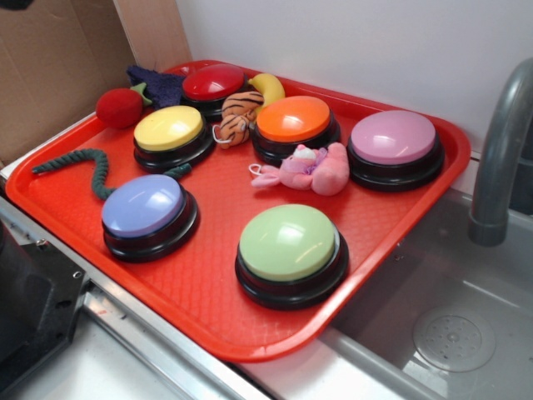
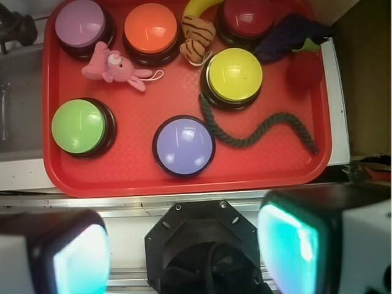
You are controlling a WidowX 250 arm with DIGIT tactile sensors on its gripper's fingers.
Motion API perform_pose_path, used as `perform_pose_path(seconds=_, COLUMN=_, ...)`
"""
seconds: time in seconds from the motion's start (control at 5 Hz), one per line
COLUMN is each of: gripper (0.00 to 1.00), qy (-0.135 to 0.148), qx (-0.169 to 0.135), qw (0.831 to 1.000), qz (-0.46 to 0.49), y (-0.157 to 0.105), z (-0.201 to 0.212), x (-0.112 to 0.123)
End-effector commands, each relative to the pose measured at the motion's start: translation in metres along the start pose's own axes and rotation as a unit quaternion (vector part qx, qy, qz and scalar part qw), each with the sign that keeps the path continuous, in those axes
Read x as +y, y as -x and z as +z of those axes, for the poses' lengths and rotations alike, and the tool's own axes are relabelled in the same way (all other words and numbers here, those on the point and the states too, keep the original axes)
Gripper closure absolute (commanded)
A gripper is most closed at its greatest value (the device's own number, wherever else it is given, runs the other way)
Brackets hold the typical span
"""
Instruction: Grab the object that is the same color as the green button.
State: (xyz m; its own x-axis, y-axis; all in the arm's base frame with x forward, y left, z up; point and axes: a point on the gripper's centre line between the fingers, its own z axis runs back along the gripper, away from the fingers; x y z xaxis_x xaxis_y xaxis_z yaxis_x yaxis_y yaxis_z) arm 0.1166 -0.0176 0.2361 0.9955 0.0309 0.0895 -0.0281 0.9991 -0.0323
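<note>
In the exterior view a red tray [image 1: 391, 217] holds six domed push buttons, and the green button [image 1: 288, 243] sits nearest the tray's front edge. Taking the yellow button [image 1: 169, 129] as landmark, the dark green rope [image 1: 93, 167] lies just to its left and front, curving from the tray's left rim toward the button's base and the purple-blue button [image 1: 143, 207]. A red plush ball [image 1: 120, 107] lies behind and left of the yellow button, a striped tiger toy [image 1: 237, 114] to its right, and a pink bunny [image 1: 310, 169] farther right in front of the orange button [image 1: 293, 118]. The gripper itself is not visible here. In the wrist view the gripper [image 2: 184, 254] shows as two blurred fingers at the bottom corners, spread wide apart with nothing between them, over a black mount outside the tray's near rim. The rope starts against the yellow button's lower left edge and snakes away below and to its right, ending near the tray's right rim. It lies well apart from the fingers, above them in frame and nearer the right finger than the left.
</note>
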Motion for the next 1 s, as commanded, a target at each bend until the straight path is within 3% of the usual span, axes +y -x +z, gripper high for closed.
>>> perform_pose_path(seconds=0.0, gripper=0.00, qy=0.000, qx=0.000, qw=1.000, qz=0.000, y=0.000, z=0.000, x=0.000)
perform_pose_path(seconds=0.4, gripper=0.00, qy=0.037, qx=0.003, qw=0.994, qz=0.103, y=-0.012, z=-0.035, x=0.027)
perform_pose_path(seconds=0.6, gripper=0.00, qy=0.049, qx=-0.014, qw=0.983, qz=0.175, y=-0.017, z=-0.059, x=0.045)
perform_pose_path(seconds=0.8, gripper=0.00, qy=0.025, qx=-0.038, qw=0.965, qz=0.257, y=-0.018, z=-0.090, x=0.069)
